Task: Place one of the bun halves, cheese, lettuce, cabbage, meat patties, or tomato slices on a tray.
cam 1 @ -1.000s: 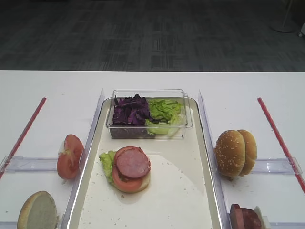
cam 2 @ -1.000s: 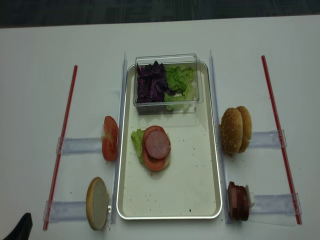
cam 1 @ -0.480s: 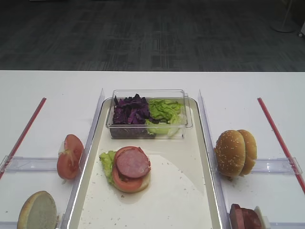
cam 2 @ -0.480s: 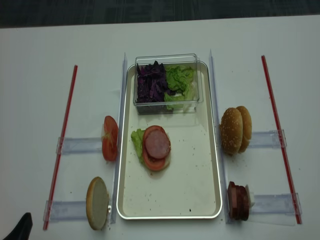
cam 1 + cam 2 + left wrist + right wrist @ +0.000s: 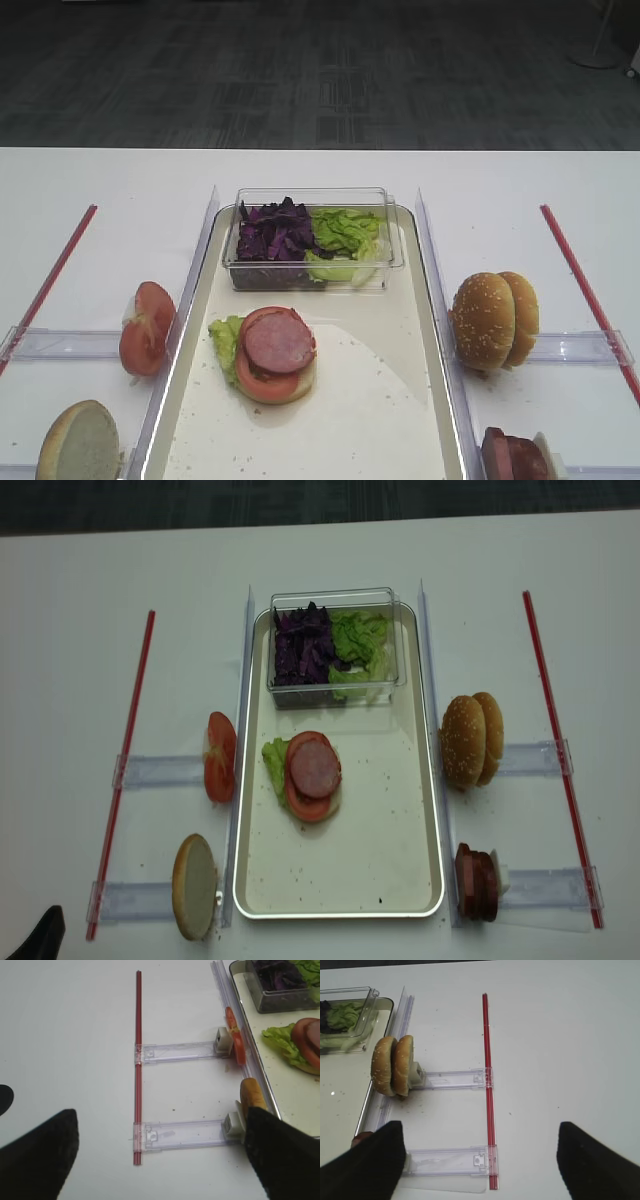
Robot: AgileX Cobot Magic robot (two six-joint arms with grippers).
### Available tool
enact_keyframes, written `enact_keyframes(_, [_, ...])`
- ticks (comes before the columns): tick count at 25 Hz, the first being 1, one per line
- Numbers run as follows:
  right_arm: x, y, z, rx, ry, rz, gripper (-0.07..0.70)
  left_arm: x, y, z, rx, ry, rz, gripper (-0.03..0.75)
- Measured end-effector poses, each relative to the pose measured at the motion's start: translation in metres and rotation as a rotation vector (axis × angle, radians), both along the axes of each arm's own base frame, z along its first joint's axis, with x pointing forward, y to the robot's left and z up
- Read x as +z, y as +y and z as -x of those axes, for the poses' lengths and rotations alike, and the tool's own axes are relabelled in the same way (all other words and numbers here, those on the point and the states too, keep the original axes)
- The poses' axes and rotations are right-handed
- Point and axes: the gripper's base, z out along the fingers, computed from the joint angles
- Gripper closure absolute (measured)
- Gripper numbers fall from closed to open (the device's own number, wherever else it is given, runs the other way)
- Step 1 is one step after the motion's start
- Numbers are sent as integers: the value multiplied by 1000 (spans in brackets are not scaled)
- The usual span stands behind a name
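Change from the earlier views: none visible; every item lies where it lay a second ago, and the dark tip at the lower left corner of the overhead view holds the same place.
Left gripper [image 5: 160, 1160]: fingers spread wide apart, nothing between them; only the two dark fingertips [image 5: 37, 1152] show, blurred, at the bottom of the left wrist view.
Cut bun half [image 5: 195, 886]: stands on edge in the near left holder, just outside the tray, pale face showing.
Tomato slices [image 5: 220, 757]: on edge in the far left holder; how many slices cannot be told.
Tray [image 5: 400, 860]: long, cream-white, metal-rimmed, crumbs scattered over it.
Stack on tray: a meat patty [image 5: 315, 767] on a tomato slice [image 5: 305, 805] on a bun base, with lettuce leaf [image 5: 273, 763] sticking out at its left; the bun base is almost wholly covered.
Clear box [image 5: 335, 685]: at the tray's far end, holding cabbage [image 5: 302, 648] on the left and lettuce [image 5: 360, 640] on the right.
Sesame bun halves [image 5: 472, 739]: two, on edge, in the far right holder.
Meat patties [image 5: 477, 882]: on edge in the near right holder; cut off at the frame bottom in the front view.
Right gripper [image 5: 480, 1160]: jaws wide apart, empty; blurred fingertips [image 5: 365, 1162] alone visible.
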Motion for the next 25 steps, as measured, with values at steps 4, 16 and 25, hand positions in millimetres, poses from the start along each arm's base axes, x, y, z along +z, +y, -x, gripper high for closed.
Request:
enact_keyframes(4, [0,0,0,0,0,0,-1,0,0,0,0,0,0,97])
enact_keyframes(16, [0,0,0,0,0,0,-1,0,0,0,0,0,0,97])
enact_keyframes(25, [0,0,0,0,0,0,-1,0,0,0,0,0,0,97])
